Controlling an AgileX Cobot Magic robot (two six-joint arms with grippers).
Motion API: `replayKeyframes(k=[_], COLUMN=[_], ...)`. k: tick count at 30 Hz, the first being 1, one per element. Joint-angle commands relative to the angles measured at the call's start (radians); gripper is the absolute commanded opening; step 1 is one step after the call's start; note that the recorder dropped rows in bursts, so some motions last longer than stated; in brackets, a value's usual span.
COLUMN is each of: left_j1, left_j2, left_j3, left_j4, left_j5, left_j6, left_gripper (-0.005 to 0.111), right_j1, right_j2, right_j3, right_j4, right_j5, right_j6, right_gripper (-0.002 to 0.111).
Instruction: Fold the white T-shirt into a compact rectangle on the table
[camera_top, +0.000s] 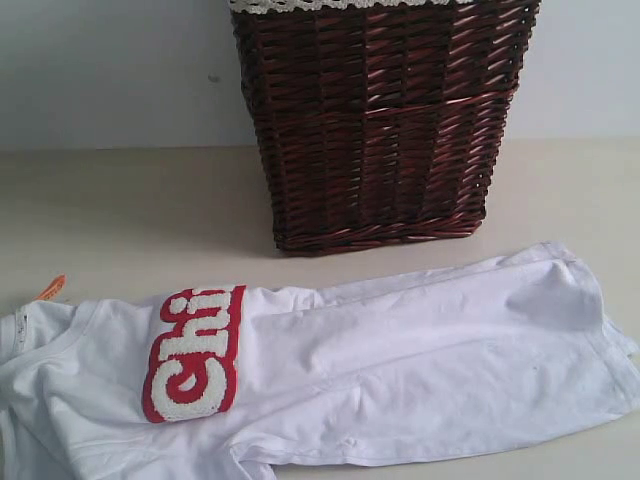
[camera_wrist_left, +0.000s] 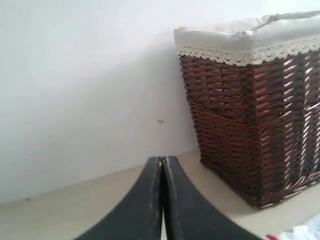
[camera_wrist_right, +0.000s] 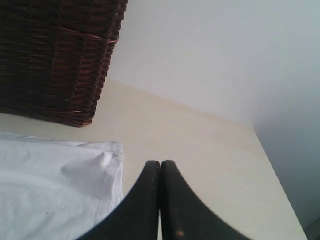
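Jaws touch, visible only from wrists; exterior shows T-shirt (camera_top: 400, 370) lettering (camera_top: 195, 355).

the white t-shirt (camera_top: 420, 370) bears fluffy red-outlined letters (camera_top: 195, 355) reading "chi", the rest folded under.

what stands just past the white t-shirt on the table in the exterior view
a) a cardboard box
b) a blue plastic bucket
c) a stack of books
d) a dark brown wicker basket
d, a dark brown wicker basket with a pale lace-edged liner stands on the table, just beyond the spread-out white T-shirt.
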Motion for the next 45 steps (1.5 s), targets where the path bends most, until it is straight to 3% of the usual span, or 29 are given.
replayKeyframes(k=[1,6,20,40,42,45], left_j1=[0.002,0.002,0.002,-0.001,-0.001,-0.001], left_j2=[-0.068,-0.096,-0.097,-0.270,-0.291,-0.329], left_j3=[0.068,0.092,0.100,0.217,0.239,0.267], left_j4=[0.254,0.501,0.499,0.543,0.552,0.558], left_j5=[0.005,0.008,0.005,-0.015,-0.047,-0.114], left_j6=[-0.002,0.000,0.000,0.000,-0.031,-0.231], left_gripper=[0.000,0.000,0.000,0.000,0.000,0.000], right_j1=[-0.008,-0.008,-0.008,-0.008,-0.008,-0.008], right_j2=[-0.071,-0.071,-0.071,-0.071,-0.071,-0.071], right_j3=[0.001,0.001,0.001,0.001,0.001,0.001], right_j4=[0.008,0.006,0.006,0.006,0.006,0.006], right_j5=[0.031,0.031,0.038,0.038,0.038,0.038], right_j6=[-0.024,-0.024,-0.021,-0.021,-0.021,-0.021], right_gripper=[0.000,0.000,0.000,0.000,0.000,0.000])
